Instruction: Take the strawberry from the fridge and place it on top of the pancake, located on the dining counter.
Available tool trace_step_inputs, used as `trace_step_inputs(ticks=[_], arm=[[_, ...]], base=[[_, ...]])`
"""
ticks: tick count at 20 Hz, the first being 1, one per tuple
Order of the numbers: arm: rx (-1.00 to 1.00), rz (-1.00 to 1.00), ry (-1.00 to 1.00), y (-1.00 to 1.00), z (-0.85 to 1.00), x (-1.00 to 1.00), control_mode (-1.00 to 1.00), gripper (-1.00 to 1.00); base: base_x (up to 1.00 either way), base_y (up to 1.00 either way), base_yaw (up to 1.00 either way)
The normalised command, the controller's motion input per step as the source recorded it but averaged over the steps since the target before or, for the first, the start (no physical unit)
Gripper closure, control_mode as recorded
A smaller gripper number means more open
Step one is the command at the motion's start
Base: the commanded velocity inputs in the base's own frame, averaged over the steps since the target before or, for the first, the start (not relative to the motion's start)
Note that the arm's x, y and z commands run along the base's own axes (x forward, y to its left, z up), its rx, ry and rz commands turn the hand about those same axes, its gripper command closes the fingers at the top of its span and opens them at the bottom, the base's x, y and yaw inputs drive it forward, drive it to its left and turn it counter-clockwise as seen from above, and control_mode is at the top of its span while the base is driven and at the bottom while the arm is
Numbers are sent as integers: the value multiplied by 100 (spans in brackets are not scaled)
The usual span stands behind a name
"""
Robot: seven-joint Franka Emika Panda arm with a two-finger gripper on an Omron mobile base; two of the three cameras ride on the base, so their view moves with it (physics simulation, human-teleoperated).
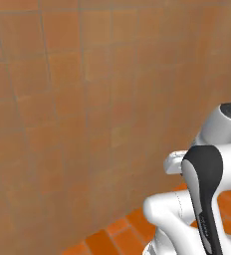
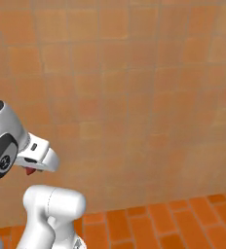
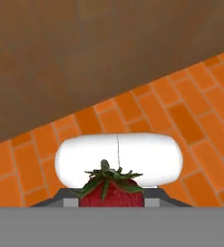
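Between the dark fingertips at the bottom of the hand view sits the strawberry (image 3: pixel 112 192), red with its green leafy cap pointing up, and the end effector (image 3: pixel 112 201) is pinched tight on it. From the right base camera a small speck of red shows just under the white hand of the end effector (image 2: pixel 31 169), which agrees with the fruit being carried rather than dropped. Outward from there, the arm is folded close over its base, the dark-capped joints bunched low in both base views. Beyond the arm stands a plain tan tiled wall (image 1: pixel 87 99), and below it runs an orange brick floor (image 2: pixel 183 219); the hand camera looks down past a white part of the robot onto the same bricks. By my reading, the pick is done and the carry is under way: the fruit is in hand and the robot is in transit toward the table where the pancake waits. The next move calls for driving or turning until that table and the plate come into sight, then reaching out over the stack, lowering gently and letting go so the small round fruit does not roll off.
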Motion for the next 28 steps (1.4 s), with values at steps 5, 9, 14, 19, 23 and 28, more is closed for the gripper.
trace_step_inputs(ticks=[5, 9, 14, 19, 23, 28], arm=[[0, 0, 0, 0, 0, 0, 100, 100], [0, 0, 0, 0, 0, 0, 100, 100], [0, 0, 0, 0, 0, 0, 100, 100], [0, 0, 0, 0, 0, 0, 100, 100], [0, 0, 0, 0, 0, 0, 100, 100], [0, 0, 0, 0, 0, 0, 100, 100]], base=[[43, -23, -78], [42, -21, -79], [41, -21, -79], [60, -8, -74], [100, 0, -62], [100, 10, -63]])
